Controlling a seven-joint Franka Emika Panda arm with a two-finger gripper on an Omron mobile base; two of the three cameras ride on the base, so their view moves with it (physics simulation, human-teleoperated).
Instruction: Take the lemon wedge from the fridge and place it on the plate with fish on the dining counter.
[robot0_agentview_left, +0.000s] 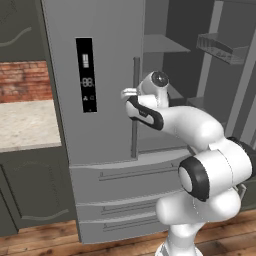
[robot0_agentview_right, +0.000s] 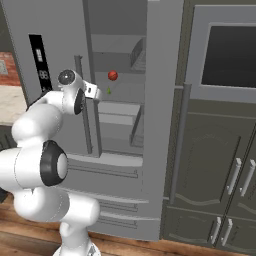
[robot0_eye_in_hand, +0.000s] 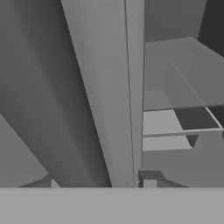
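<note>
Lemon wedge (robot0_agentview_right: 109, 91) and red fruit (robot0_agentview_right: 113, 75) in right base view, inside fridge (robot0_agentview_right: 165, 75)

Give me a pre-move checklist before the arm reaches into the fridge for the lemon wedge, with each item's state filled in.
1. Right door of the fridge open: ok.
2. The lemon wedge located, on a shelf inside: ok.
3. Wedge apart from the red fruit, which sits up and behind it: ok.
4. The gripper at the opening, beside the left door's edge: ok.
5. Fingers open enough for the wedge: cannot tell.
6. Wedge in the hand view for aiming: not ok; it faces the door edge and shelves.
</note>
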